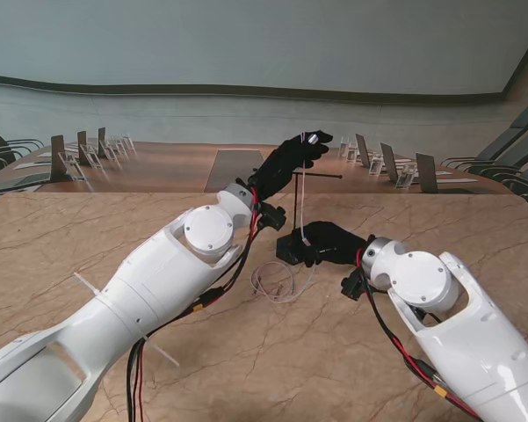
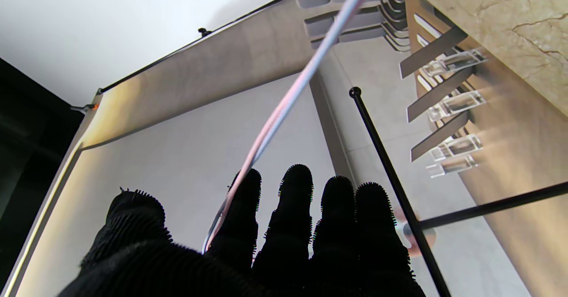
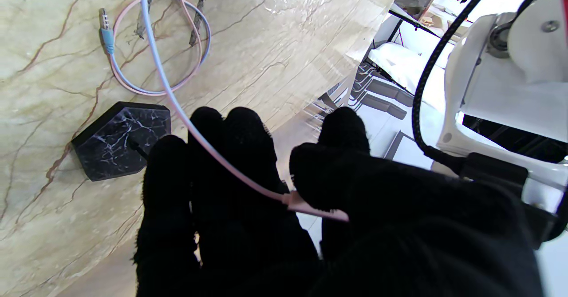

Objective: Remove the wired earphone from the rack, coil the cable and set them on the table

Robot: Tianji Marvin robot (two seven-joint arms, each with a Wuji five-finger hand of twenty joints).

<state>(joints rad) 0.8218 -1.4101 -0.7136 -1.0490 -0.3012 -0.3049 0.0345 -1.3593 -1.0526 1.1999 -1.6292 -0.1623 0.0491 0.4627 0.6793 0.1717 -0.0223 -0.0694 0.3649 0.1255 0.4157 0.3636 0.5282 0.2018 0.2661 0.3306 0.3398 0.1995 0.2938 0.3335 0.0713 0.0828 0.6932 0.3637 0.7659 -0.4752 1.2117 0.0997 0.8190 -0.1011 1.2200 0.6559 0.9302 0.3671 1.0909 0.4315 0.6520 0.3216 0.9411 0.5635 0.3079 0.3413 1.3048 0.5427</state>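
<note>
Holding: both hands grip the earphone cable [image 1: 304,198], stretched near-vertical between them.
Right hand [image 1: 329,243]: nearest of the two, low over the surface [image 1: 88,237], just beside the rack base [image 1: 289,246].
Right fingers [image 3: 230,141]: pressed together, thumb closed against them, pinching the cable at a pink junction piece [image 3: 295,200].
Coil [image 1: 277,281]: slack cable lies in loose loops on the surface, near the base on its side nearer to me.
Plug [image 3: 105,28]: rests flat on the surface at the edge of the coil, as the right wrist view shows.
Base: dark, veined, hexagonal block; sits flat on the surface.
Rack [image 1: 299,198]: thin black post rising from the base, with a crossbar [image 1: 321,175] at the top.
Left hand [image 1: 290,163]: raised at crossbar height, farther from me than the right hand.
Left fingers [image 2: 290,208]: four held side by side and extended; the cable runs up along the index finger. The grip point is hidden, but the cable hangs from this hand.
Earbud: a white tip [image 1: 312,137] shows at the top of the left hand; detail too small to make out.
</note>
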